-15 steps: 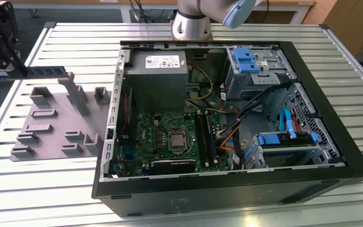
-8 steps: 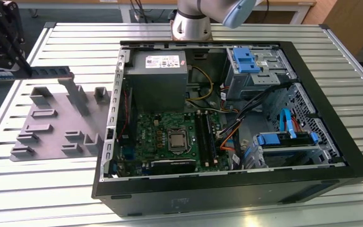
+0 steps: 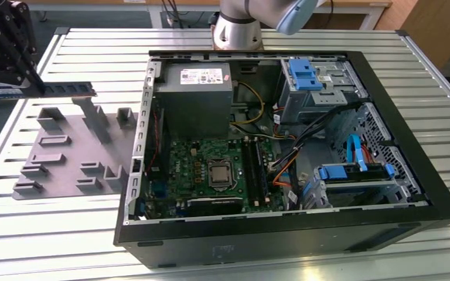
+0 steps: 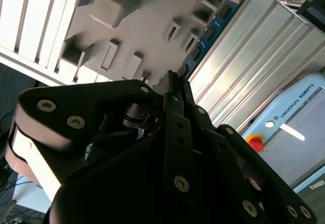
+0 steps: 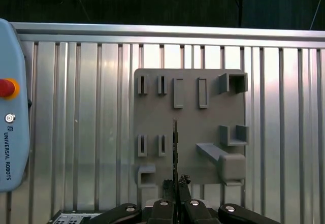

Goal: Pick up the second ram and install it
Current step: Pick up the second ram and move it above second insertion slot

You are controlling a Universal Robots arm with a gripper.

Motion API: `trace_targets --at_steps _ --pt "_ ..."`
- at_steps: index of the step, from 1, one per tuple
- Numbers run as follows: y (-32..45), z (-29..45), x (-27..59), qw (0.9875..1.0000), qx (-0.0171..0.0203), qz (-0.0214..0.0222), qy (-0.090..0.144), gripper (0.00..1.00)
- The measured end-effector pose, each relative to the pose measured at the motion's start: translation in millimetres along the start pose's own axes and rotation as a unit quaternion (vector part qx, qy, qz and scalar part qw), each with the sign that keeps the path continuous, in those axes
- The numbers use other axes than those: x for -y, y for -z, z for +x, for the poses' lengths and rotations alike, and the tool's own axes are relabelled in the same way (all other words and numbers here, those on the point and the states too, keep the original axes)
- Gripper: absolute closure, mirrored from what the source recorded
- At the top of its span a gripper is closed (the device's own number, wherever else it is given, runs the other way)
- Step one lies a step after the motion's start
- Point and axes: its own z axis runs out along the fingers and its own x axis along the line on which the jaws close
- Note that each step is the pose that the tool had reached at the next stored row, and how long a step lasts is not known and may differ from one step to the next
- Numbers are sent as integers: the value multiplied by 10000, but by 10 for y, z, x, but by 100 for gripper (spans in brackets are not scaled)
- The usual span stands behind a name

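Observation:
The second ram (image 3: 68, 89) is a thin blue stick held level above the far end of the grey holder plate (image 3: 61, 158), at the exterior view's left. My gripper (image 3: 36, 89) is shut on the middle of it. In the first wrist view the stick (image 5: 175, 140) shows edge-on as a thin line running out from my gripper (image 5: 175, 182) over the plate (image 5: 190, 127). In the second wrist view its chips (image 4: 213, 26) face the camera beyond the gripper (image 4: 172, 79). The green motherboard (image 3: 209, 170) with its long black slots (image 3: 255, 170) lies inside the open computer case.
The open black computer case (image 3: 287, 234) sits on the slatted metal table at the exterior view's right, with a grey power supply (image 3: 194, 88), blue drive brackets (image 3: 350, 172) and loose cables. The arm's base (image 3: 237, 26) stands behind the case. A pale blue pendant (image 5: 10, 117) lies beside the plate.

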Motion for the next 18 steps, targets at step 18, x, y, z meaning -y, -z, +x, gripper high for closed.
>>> trace_targets --at_steps 18 --pt "5 -1 183 10000 0 0 0 86"
